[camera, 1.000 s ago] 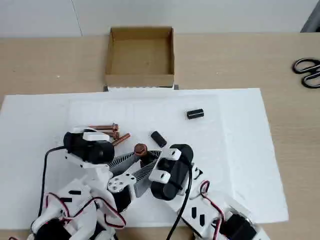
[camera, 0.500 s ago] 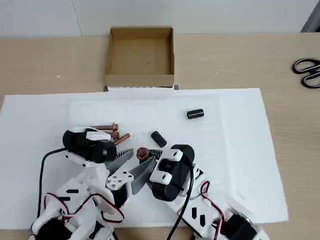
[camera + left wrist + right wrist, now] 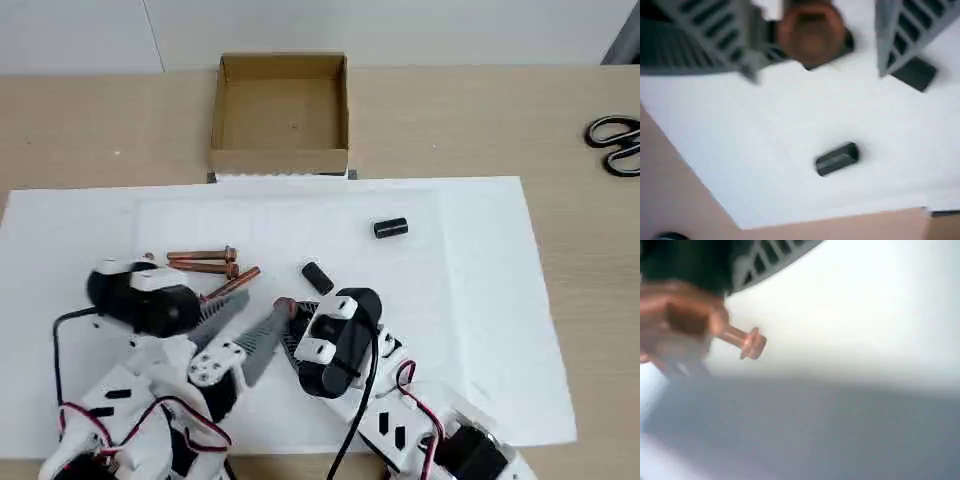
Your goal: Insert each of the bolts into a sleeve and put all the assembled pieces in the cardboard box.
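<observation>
My right gripper (image 3: 292,312) is shut on a copper bolt seated in a black sleeve (image 3: 284,304), held just above the white sheet; that bolt shows close up as a copper mass (image 3: 680,320). My left gripper (image 3: 266,301) stands open right beside it, its grey fingers (image 3: 715,35) spread on either side of the bolt head (image 3: 810,30) without touching it. Three loose bolts (image 3: 205,262) lie left of the grippers. Two loose black sleeves lie on the sheet, one near (image 3: 317,277) (image 3: 912,74), one farther right (image 3: 390,228) (image 3: 837,158).
The cardboard box (image 3: 280,150) sits open beyond the far edge of the white sheet (image 3: 480,300). Scissors (image 3: 615,145) lie on the wooden table at the far right. The sheet's right edge is bare.
My left arm has drawn back to the left and its fingers have opened off the bolt. The bolt and sleeve stay in my right gripper, which has shifted slightly to the left.
</observation>
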{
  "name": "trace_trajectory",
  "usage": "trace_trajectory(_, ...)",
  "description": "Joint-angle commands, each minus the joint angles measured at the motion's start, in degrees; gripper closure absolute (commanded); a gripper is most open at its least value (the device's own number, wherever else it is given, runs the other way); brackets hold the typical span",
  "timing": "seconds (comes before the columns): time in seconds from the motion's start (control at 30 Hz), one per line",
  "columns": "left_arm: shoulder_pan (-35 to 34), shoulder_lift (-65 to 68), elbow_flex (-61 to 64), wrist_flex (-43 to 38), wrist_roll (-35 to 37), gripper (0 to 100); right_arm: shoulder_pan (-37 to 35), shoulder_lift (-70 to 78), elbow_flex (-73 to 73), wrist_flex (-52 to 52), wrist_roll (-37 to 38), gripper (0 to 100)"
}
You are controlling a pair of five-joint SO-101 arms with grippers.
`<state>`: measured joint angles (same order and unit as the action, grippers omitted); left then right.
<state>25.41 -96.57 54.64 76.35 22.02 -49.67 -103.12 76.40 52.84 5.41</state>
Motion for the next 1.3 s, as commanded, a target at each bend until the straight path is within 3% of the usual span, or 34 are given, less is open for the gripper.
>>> trace_trajectory(0.0, -6.0, 0.1, -1.5, 0.1, -3.8, 100, 2.1, -0.6, -0.6, -1.9, 0.1, 99.6)
trace_trajectory(0.23, -20.6, 0.0, 7.3, -0.6, -5.0, 99, 6.0, -0.6, -0.7, -1.8, -4.7, 99.6)
trace_trajectory(0.47, -29.2, 0.0, 20.3, -13.2, -17.1, 99, 15.3, -0.6, -0.9, -1.8, -4.8, 99.6)
trace_trajectory(0.6, -30.2, 0.0, 31.1, -22.4, -23.1, 99, 19.5, -0.6, -0.9, -1.8, -4.9, 99.6)
trace_trajectory(0.77, -30.0, 0.0, 37.4, -29.8, -23.8, 99, 22.1, -0.6, -0.7, -1.8, -4.9, 99.6)
trace_trajectory(1.0, -30.0, 0.0, 40.6, -30.8, -23.8, 99, 23.2, 0.1, 1.1, -1.7, -12.5, 99.6)
trace_trajectory(1.27, -30.0, 0.0, 40.5, -30.8, -24.0, 99, 23.2, 11.4, -9.1, -1.6, -12.8, 99.6)
